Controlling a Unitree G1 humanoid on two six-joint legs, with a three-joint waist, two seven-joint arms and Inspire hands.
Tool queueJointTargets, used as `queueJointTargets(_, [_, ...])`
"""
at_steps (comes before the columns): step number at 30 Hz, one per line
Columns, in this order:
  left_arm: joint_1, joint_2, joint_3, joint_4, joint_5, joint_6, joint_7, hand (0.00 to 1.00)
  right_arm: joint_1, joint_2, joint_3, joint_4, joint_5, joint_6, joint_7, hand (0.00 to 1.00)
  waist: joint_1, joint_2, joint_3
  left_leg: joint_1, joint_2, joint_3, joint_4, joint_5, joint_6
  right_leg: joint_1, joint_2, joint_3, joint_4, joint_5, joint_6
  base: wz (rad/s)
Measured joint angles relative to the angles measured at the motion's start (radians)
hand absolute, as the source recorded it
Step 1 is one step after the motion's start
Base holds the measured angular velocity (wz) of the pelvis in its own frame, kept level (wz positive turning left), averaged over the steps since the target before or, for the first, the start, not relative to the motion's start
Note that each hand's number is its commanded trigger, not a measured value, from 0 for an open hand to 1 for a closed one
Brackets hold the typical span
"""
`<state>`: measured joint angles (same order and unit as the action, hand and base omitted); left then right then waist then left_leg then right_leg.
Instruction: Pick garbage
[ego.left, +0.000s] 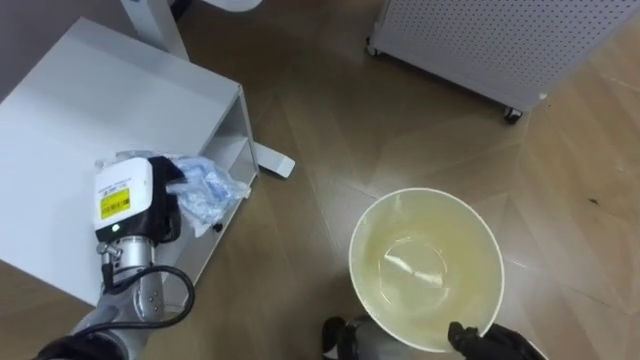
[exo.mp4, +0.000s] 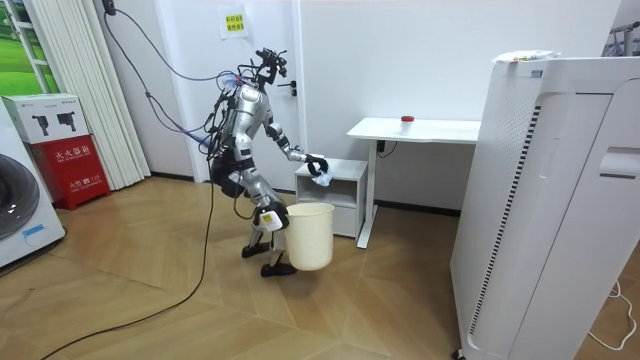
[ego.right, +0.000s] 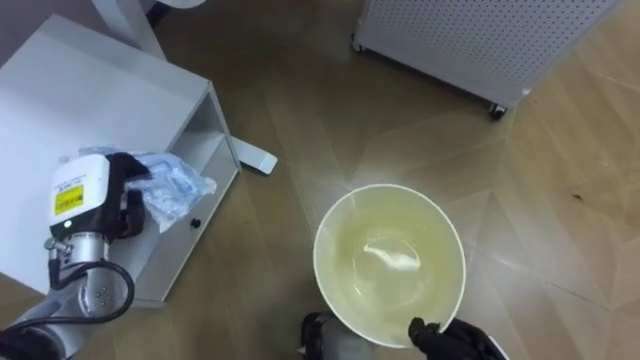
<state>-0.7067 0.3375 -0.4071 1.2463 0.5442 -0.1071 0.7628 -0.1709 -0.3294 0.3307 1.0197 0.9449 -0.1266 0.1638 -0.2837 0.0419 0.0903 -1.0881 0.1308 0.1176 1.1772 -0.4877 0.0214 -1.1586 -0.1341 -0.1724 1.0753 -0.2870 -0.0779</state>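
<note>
Over the edge of the white cabinet (ego.left: 90, 100) the crumpled plastic garbage (ego.left: 208, 188) is between the fingers of the left hand (ego.left: 152, 208), which are still closing on it; the pick is judged still under way, the drop not yet made. Lower right, the pale bucket (ego.left: 362, 240) is gripped at its near rim by the right hand (ego.left: 488, 343), its fingers apparently curled over the edge (they are half cut off by the view's lower border); nothing is seen inside but a glint; the garbage is yet to be carried across and released there.
</note>
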Motion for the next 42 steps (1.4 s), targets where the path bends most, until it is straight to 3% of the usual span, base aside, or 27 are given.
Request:
queueJointTargets(13, [0.001,0.006,-0.008,0.003,0.018,0.023,-0.021,1.0,-0.003,-0.003,-0.002,0.048,0.038,0.038,-0.013,1.0,0.018,0.0,-0.0002,0.01,0.014,0.007,0.0,-0.004,-0.009,0.002,0.014,0.005,-0.003,0.005,-0.009,-0.03])
queueJointTargets(19, [0.048,-0.006,-0.008,0.008,-0.019,0.025,-0.024,1.0,-0.002,0.01,0.007,0.064,0.038,0.035,-0.059,1.0,0.015,-0.002,-0.0001,0.07,0.02,0.017,-0.029,-0.004,-0.017,0.054,0.016,0.002,-0.024,0.002,-0.018,-0.04])
queueJointTargets(25, [0.151,-0.058,-0.006,0.002,-0.052,-0.029,-0.029,1.0,-0.008,0.056,0.028,0.154,0.03,-0.024,-0.092,1.0,0.024,-0.004,-0.0013,0.168,0.03,0.016,-0.122,0.018,-0.03,0.169,0.032,-0.021,-0.127,0.021,-0.016,0.02])
queueJointTargets(29, [0.209,-0.15,-0.012,-0.013,-0.052,-0.073,-0.064,1.0,-0.015,0.078,0.038,0.204,0.029,-0.064,-0.101,1.0,0.055,-0.004,-0.0015,0.25,0.013,0.026,-0.226,0.056,-0.022,0.245,0.031,-0.022,-0.217,0.044,-0.003,0.05])
queueJointTargets(32, [0.282,-0.2,-0.046,-0.098,-0.065,-0.08,-0.118,1.0,-0.014,0.095,0.05,0.212,0.026,-0.09,-0.099,1.0,0.079,-0.006,-0.0032,0.315,0.013,0.05,-0.293,0.07,-0.02,0.304,0.033,-0.02,-0.274,0.052,0.006,0.01])
queueJointTargets(38, [0.375,-0.305,-0.121,-0.172,-0.1,-0.117,-0.21,1.0,-0.022,0.14,0.095,0.226,-0.014,-0.113,-0.075,1.0,0.107,-0.017,-0.0189,0.425,-0.005,0.083,-0.402,0.098,-0.017,0.397,0.027,-0.014,-0.352,0.06,0.02,0.01])
queueJointTargets(42, [0.422,-0.334,-0.188,-0.187,-0.121,-0.118,-0.285,1.0,-0.021,0.168,0.13,0.249,-0.046,-0.111,-0.048,1.0,0.116,-0.021,-0.0306,0.478,-0.008,0.083,-0.442,0.105,-0.019,0.453,0.03,-0.02,-0.393,0.063,0.026,0.02])
